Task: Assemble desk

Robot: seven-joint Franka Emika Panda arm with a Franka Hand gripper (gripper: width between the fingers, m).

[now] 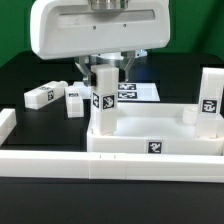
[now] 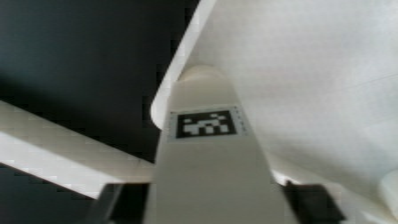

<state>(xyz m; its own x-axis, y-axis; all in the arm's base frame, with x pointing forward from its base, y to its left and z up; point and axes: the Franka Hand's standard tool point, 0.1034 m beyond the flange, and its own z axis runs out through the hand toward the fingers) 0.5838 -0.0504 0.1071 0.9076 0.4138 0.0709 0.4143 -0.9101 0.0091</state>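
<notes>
You're in a robotics lab: arm (image 1: 95,30) over a black desk (image 1: 25,70), square printed tags on each white leg (image 1: 42,96), marker board (image 1: 138,92) lying flat, white bars (image 1: 60,172) fencing the workspace.

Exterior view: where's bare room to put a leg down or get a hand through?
Free: black table between the loose legs and front border bar; tabletop floor between upright leg and leg at the exterior view's right. Crowded: around gripper and marker board.

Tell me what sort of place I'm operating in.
Probably a robotics lab bench: a black table edged by white border bars, a marker board, and a tagged desk leg.
</notes>
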